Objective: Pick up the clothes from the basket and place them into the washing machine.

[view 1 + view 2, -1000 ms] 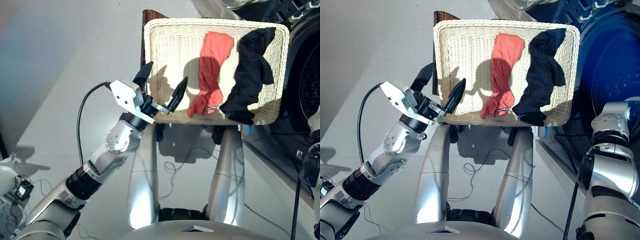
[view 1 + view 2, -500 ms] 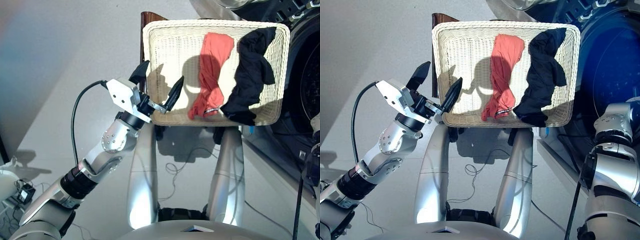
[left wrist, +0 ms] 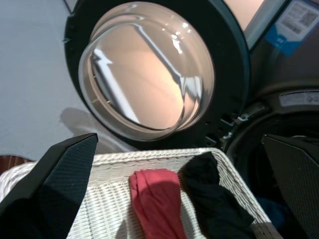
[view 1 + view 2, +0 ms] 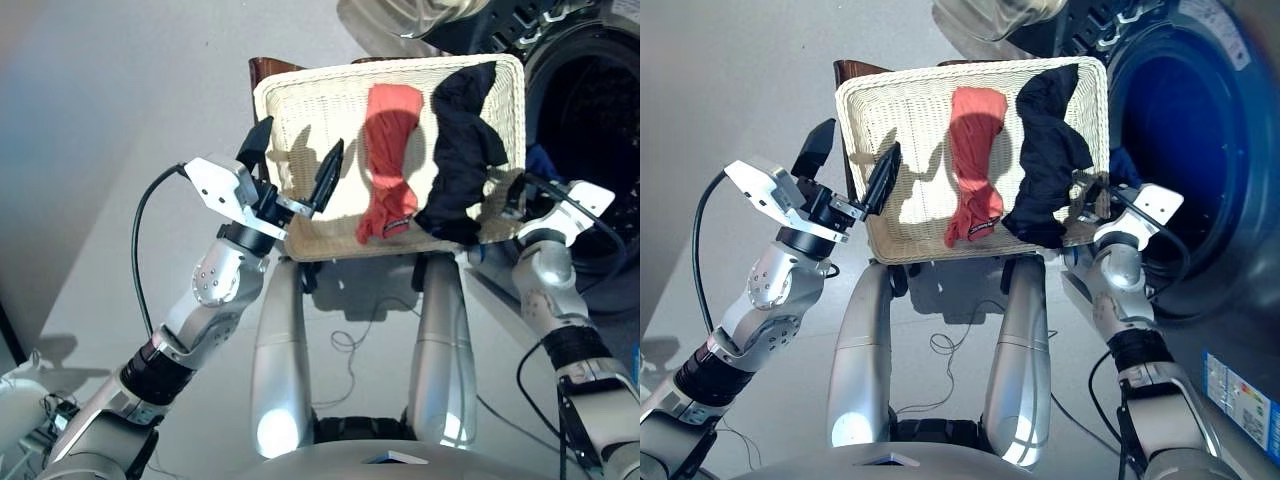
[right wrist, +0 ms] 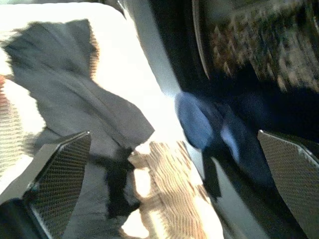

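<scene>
1. Two black fingers of the left gripper (image 4: pixel 296 168) are standing wide apart with nothing between them, hovering at the near left corner of the basket (image 4: pixel 300 100); one fingertip is lying over the basket's floor, the other outside its left rim.
2. The right gripper (image 4: pixel 1092 196) is reaching in at the basket's right rim, beside the black garment (image 4: pixel 1043 160); its wrist view is showing both fingers spread wide and holding nothing.
3. The coral red garment (image 4: pixel 388 160) is lying lengthwise in the middle of the basket, with the black garment just to its right, draping onto the near rim.
4. The washing machine (image 4: pixel 1200 150) is standing right of the basket with its drum open.
5. The left wrist view is showing the round glass door (image 3: pixel 149 74) swung open beyond the basket.
6. The right wrist view is showing something blue (image 5: pixel 197 122) at the dark opening's edge, also glimpsed in the head views; whether it is the navy garment I cannot tell.
</scene>
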`<state>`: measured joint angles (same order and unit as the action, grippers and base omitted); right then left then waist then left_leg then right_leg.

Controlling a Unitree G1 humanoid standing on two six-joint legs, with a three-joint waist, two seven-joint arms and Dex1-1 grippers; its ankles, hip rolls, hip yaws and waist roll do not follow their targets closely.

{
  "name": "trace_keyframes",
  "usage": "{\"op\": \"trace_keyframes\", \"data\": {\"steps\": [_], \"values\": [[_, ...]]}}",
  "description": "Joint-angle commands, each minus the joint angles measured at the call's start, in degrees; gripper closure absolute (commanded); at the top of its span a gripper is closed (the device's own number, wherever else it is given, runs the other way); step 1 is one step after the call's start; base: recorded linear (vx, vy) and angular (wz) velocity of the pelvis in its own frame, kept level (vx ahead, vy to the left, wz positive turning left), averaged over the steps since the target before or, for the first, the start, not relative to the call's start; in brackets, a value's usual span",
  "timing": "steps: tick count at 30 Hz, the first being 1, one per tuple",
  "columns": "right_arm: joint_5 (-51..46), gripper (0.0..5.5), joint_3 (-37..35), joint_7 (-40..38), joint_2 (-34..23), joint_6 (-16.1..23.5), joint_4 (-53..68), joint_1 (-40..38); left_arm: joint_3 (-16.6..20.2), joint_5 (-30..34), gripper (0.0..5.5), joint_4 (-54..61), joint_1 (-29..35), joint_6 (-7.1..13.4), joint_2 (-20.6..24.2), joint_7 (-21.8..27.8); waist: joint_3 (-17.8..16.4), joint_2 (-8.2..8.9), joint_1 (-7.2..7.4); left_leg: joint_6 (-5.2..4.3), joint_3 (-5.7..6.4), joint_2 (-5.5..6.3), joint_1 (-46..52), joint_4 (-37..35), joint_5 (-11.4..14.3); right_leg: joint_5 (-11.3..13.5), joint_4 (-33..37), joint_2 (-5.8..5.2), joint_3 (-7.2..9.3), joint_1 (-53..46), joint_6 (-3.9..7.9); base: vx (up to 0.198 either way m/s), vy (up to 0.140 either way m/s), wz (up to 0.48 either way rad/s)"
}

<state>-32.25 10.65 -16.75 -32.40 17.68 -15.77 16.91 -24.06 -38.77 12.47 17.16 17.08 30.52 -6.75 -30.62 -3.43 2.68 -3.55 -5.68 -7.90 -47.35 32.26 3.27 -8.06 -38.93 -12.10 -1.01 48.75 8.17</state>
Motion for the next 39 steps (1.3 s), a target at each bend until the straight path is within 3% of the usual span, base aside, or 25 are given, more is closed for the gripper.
{"op": "trace_keyframes", "data": {"steps": [1,3,7,12,15,23,26,31,33,39], "values": [[6.59,0.0,-1.02,1.48,0.81,4.37,12.53,2.92,0.89,2.39,0.0,-1.29,1.11,2.64,-1.36,0.23,0.82,2.78,0.09,-3.32,-0.79,-0.52,6.33,-6.67,-1.21,7.42,12.54,0.15,1.16,-4.79,1.12,0.0,0.0,0.0],[7.68,0.0,0.58,1.9,1.91,4.47,17.58,4.02,0.32,4.46,0.0,-3.92,3.8,3.41,-4.25,-1.95,0.82,3.7,0.67,-3.66,-1.05,-0.48,6.78,-7.83,-1.99,8.38,14.34,0.28,0.96,-5.34,1.29,0.0,0.0,0.0],[11.95,0.0,1.96,2.33,-1.99,3.5,28.84,7.69,-2.3,9.07,0.0,-10.41,8.7,2.82,-9.05,-6.22,0.82,5.99,2.15,-4.25,-1.98,-0.86,7.22,-8.96,-2.7,10.04,17.0,0.61,0.47,-5.9,1.54,0.0,0.0,0.0],[11.56,0.0,7.63,1.25,1.35,3.84,32.2,14.96,-6.12,9.95,0.0,-21.11,16.6,2.19,-13.14,-9.01,0.82,7.62,3.44,-4.84,-2.81,-1.56,7.55,-10.04,-3.61,11.42,18.7,0.92,-0.08,-5.96,2.03,-0.012,0.003,-0.09],[8.61,0.0,11.72,3.19,1.88,3.82,33.82,18.16,-8.92,16.17,0.0,-26.88,21.45,0.96,-14.29,-11.33,0.82,8.41,3.97,-5.01,-2.73,-1.87,7.24,-10.22,-4.02,11.31,18.73,1.03,-0.19,-5.79,1.84,-0.009,-0.006,-0.079],[11.07,0.0,21.68,1.06,8.47,3.11,29.76,30.11,-13.74,15.32,0.0,-46.85,30.22,-0.9,-24.67,-14.28,0.82,8.97,4.94,-5.79,-1.83,-2.77,4.34,-8.88,-4.55,10.1,15.59,1.68,-0.17,-2.68,1.3,0.001,-0.013,0.002],[10.79,0.0,24.12,0.85,10.63,3.15,29.24,34.67,-13.81,16.31,0.0,-52.73,30.45,-2.32,-26.09,-15.63,0.82,9.29,4.7,-6.41,-1.42,-3.77,2.62,-8.72,-5.03,9.39,14.3,2.39,0.26,-0.77,1.02,0.01,-0.078,-0.035],[9.39,0.0,26.0,0.47,12.52,3.21,27.88,37.56,-12.7,12.29,0.0,-56.28,29.8,-2.28,-26.83,-15.5,0.82,9.52,4.56,-6.84,-0.71,-4.85,0.27,-7.96,-5.24,8.31,11.91,3.26,0.95,2.06,0.48,0.002,-0.097,0.009],[9.95,0.0,26.59,-0.77,12.76,2.98,27.41,38.57,-10.83,9.65,0.0,-59.16,29.07,-2.59,-27.24,-16.78,0.82,9.97,4.56,-7.24,0.17,-5.86,-2.07,-5.91,-4.9,6.62,8.37,4.15,1.37,4.72,-0.24,-0.01,-0.146,0.074],[10.33,0.0,27.0,-3.03,12.81,2.55,26.55,39.74,-7.95,5.6,0.0,-61.23,28.17,-1.98,-28.53,-20.83,0.82,10.82,4.48,-7.98,1.76,-7.75,-6.72,-0.89,-3.41,3.1,0.43,5.27,2.58,10.62,-1.48,-0.004,-0.112,0.048]]}}
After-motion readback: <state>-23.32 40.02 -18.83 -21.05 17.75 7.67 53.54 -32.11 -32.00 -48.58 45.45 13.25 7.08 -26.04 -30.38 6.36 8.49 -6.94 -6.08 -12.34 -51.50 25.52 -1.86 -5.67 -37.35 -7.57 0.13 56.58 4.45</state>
